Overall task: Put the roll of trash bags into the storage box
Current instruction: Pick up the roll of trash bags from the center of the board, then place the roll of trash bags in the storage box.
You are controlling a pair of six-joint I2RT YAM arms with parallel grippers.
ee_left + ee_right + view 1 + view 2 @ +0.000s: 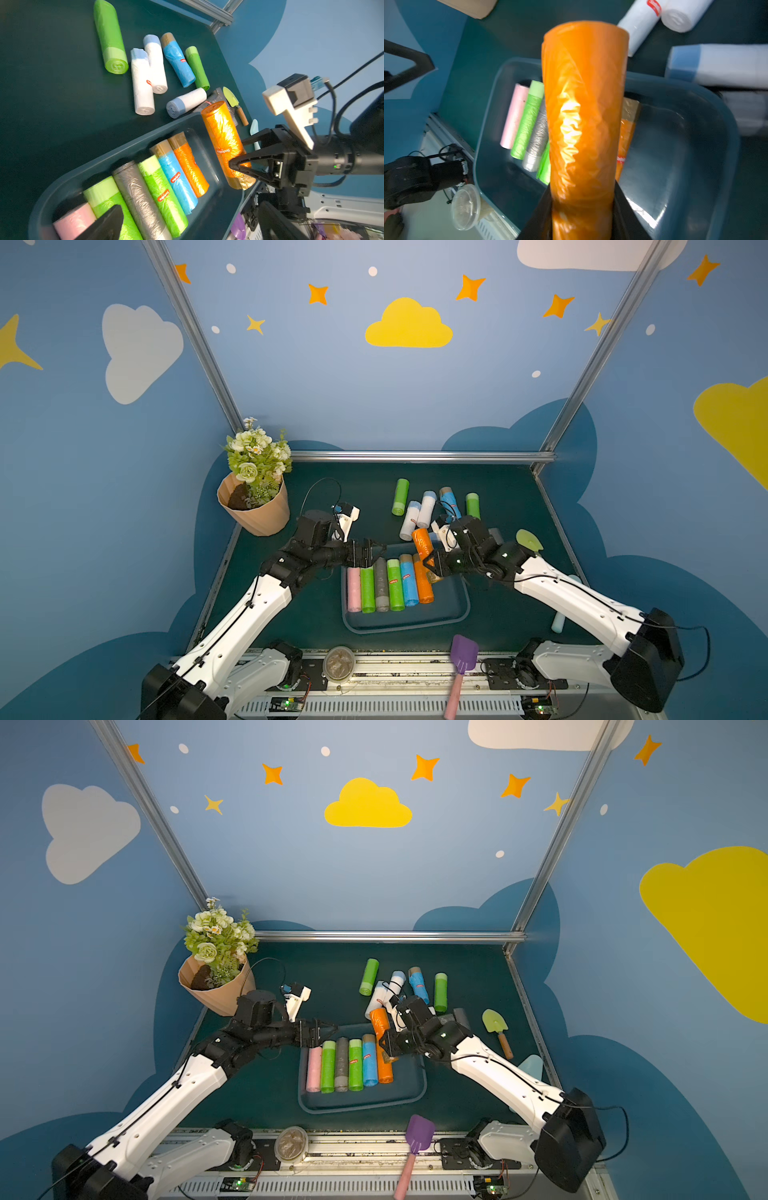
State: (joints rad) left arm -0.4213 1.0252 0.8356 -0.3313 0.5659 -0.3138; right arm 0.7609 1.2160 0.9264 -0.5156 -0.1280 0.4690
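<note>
Pinching a crinkly orange cylindrical roll (422, 545), the right gripper (430, 566) is holding it tilted over the upper right corner of the glossy teal box (407, 628); the left gripper (376, 551) is hanging spread.

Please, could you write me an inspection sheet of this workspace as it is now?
Surface: dark green table mat, nothing spilled.
Job's things: shallow blue-teal plastic storage box holds six rolls in a row; orange trash-bag roll held tilted above it, beside the row; loose green roll and others lie behind.
Clutter: tan faceted flower pot, green trowel, purple plastic spatula, clear lidded cup.
Grippers: left gripper open, empty, by the box's far rim; right gripper shut on the orange roll.
Cables: black cable loops above the left wrist.
Surroundings: blue walls with clouds and stars; aluminium frame.
</note>
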